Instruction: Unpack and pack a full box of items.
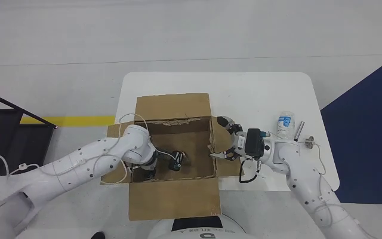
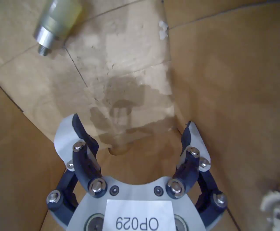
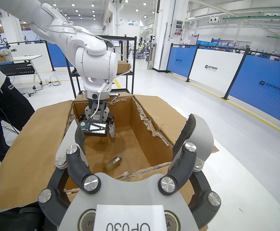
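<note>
Inside cardboard box point(image 2: 218, 76), left gripper point(image 2: 132, 120), jaws spread, nothing between them, small bottle point(image 2: 58, 19) lying on box floor well ahead, its far end cut off, right gripper point(image 3: 133, 120) spread and empty, torn box rim just below its jaws, blurred white thing point(image 2: 270, 203) unidentifiable

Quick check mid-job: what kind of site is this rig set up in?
Most likely a factory or industrial workshop hall. Blue and white partition panels fence off bays, a yellow line marks the pale floor, and a black metal rack stands near the cardboard box.
</note>
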